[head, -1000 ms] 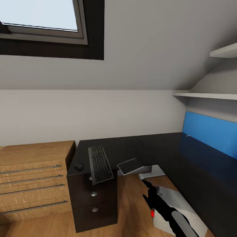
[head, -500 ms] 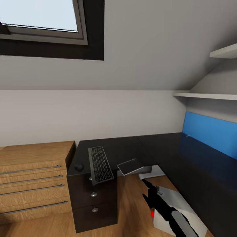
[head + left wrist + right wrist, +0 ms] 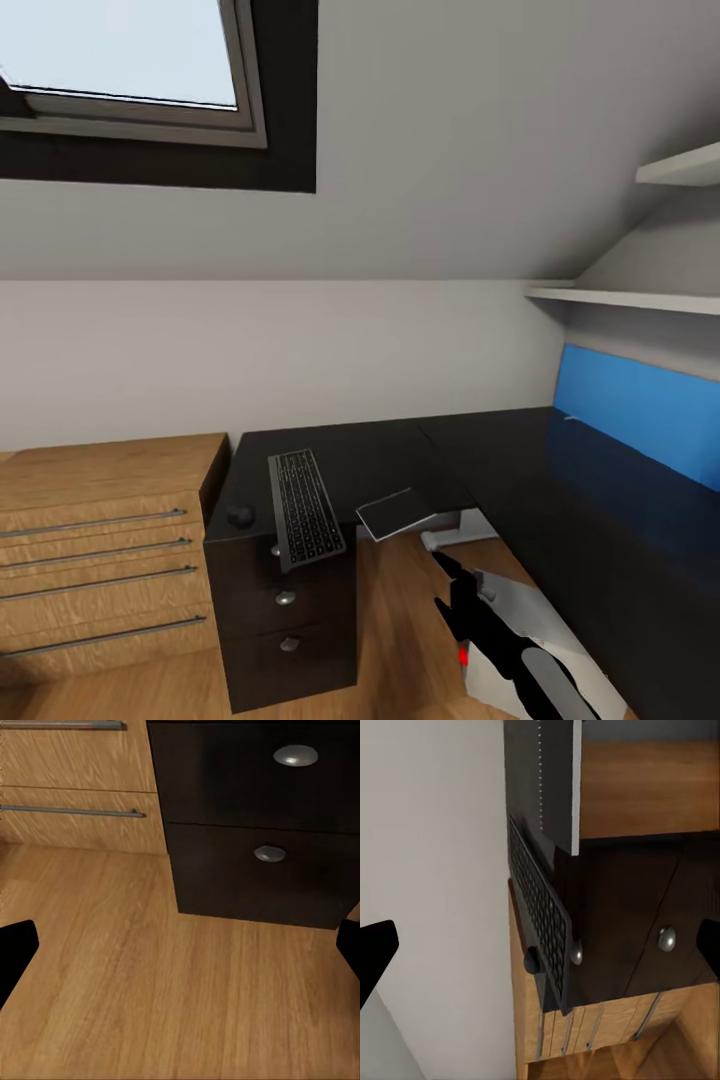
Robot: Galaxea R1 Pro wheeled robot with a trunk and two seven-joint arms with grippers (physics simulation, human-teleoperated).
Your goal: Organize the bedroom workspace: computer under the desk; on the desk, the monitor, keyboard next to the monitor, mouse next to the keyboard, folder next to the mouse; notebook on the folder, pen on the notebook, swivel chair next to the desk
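The black L-shaped desk (image 3: 400, 450) fills the corner under the sloped wall. A slim dark keyboard (image 3: 305, 508) lies on its left wing and overhangs the front edge, also seen edge-on as the keyboard (image 3: 540, 919). The small black mouse (image 3: 239, 516) sits just left of it. A flat grey slab (image 3: 397, 510) juts from the desk's inner corner. The pale grey computer (image 3: 520, 640) with a red light stands on the floor under the desk. My right arm (image 3: 470, 610) hangs in front of it. My right gripper (image 3: 540, 945) is open and holds nothing. My left gripper (image 3: 180, 952) is open over the wood floor.
A light wood drawer unit (image 3: 100, 540) stands against the desk's left side. The desk drawers (image 3: 262, 810) have round silver knobs. A blue wall panel (image 3: 640, 410) backs the right wing, with white shelves (image 3: 630, 297) above. A skylight (image 3: 120, 60) sits at the upper left.
The whole head view has shifted slightly downward, so the camera has tilted up a little. The things on the desk have not moved.
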